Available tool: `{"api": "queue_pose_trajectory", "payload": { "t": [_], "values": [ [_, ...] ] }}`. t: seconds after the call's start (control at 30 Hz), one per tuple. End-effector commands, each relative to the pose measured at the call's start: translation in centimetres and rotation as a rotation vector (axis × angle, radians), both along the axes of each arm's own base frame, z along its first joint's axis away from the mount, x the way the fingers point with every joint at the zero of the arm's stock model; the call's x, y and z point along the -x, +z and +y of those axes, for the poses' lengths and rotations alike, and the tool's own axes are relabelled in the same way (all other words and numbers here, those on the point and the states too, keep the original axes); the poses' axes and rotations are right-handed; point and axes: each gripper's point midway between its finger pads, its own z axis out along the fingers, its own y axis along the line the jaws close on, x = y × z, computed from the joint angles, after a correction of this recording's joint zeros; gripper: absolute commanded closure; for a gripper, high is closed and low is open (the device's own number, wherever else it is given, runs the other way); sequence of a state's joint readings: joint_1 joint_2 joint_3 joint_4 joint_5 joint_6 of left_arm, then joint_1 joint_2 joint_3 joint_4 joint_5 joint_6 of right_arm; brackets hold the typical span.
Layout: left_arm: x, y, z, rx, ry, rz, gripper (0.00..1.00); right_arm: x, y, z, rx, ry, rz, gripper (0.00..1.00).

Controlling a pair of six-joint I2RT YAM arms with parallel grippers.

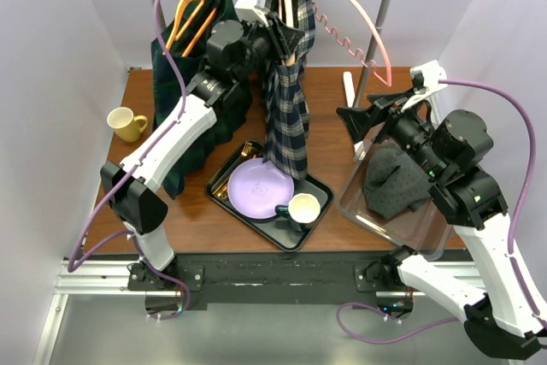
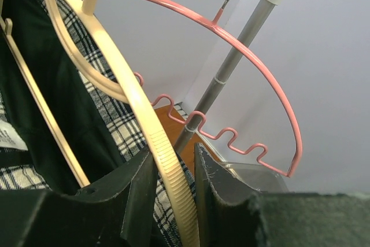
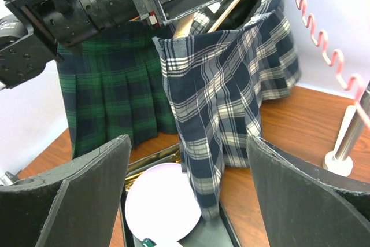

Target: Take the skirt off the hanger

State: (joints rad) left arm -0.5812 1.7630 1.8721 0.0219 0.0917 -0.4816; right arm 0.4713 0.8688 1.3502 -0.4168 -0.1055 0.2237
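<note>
A navy-and-white plaid skirt [image 1: 286,117] hangs from a cream hanger [image 1: 291,2] on the rail, its hem reaching the tray. My left gripper [image 1: 286,40] is up at the hanger. In the left wrist view its jaws [image 2: 173,150] are closed narrowly round the cream hanger's ribbed arm [image 2: 167,177], with the skirt [image 2: 124,125] just behind. My right gripper [image 1: 369,113] is open and empty to the right of the skirt. In the right wrist view [image 3: 188,143] it faces the skirt [image 3: 225,102], whose waistband sags off one side.
A green plaid skirt [image 1: 184,83] hangs on an orange hanger [image 1: 192,6] at left. An empty pink hanger [image 1: 359,14] hangs at right by the rack pole [image 1: 376,32]. A black tray [image 1: 318,187] holds a lilac plate [image 1: 256,190] and a mug [image 1: 303,208]. A yellow mug [image 1: 126,123] and a clear bin [image 1: 359,203] stand either side.
</note>
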Motion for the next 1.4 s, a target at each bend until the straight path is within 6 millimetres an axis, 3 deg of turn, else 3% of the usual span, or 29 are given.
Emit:
{"api": "queue_pose_trajectory", "payload": {
  "t": [0.0, 0.03, 0.23, 1.03, 1.37],
  "values": [
    [1.2, 3.6, 0.1, 0.088, -0.072, -0.089, 0.94, 0.3, 1.5, 0.3, -0.018, 0.019, -0.051, 0.15],
    [1.3, 3.8, 0.1, 0.092, -0.075, -0.091, 1.00, 0.2, 1.4, 0.3, -0.018, 0.019, -0.050, 0.15],
    [2.2, 5.2, 0.0, 0.128, -0.104, -0.126, 1.00, 0.2, 1.3, 0.3, -0.017, 0.019, -0.051, 0.15],
    [5.6, 14.3, 1.8, 0.247, -0.129, -0.330, 1.00, 0.0, 0.8, 0.1, -0.005, 0.006, -0.053, 0.14],
    [6.6, 15.9, 2.7, 0.271, -0.120, -0.357, 1.00, 0.0, 0.8, 0.2, -0.001, 0.011, -0.056, 0.14]
  ]
}}
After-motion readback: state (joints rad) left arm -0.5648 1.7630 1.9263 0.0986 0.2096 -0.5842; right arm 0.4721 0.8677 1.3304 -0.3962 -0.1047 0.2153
